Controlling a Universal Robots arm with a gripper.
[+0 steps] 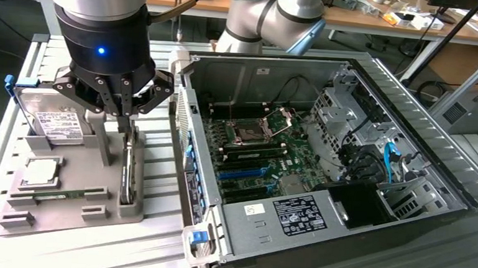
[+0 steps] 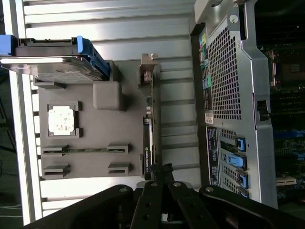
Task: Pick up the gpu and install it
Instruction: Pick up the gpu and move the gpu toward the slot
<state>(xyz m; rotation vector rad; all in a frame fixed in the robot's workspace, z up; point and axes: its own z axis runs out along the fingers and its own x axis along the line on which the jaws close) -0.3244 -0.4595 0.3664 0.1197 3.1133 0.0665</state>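
Note:
The gpu [image 1: 129, 172] stands on its long edge in a slot of the grey holder [image 1: 68, 214], seen edge-on as a thin dark card. In the wrist view the gpu [image 2: 148, 143] is a narrow black strip with a small green mark. My gripper [image 1: 124, 124] hangs just above the card's far end, its fingers pressed together with nothing between them. In the wrist view my gripper [image 2: 164, 168] has its tips close beside the card's end, and I cannot tell whether they touch it.
A silver hard drive [image 1: 57, 123] with a blue clip, a processor chip [image 1: 42, 170] and a slim memory stick [image 1: 61, 193] also sit in the holder. The open computer case [image 1: 216, 229] lies at the exterior view's right, with its motherboard [image 1: 262, 154] exposed.

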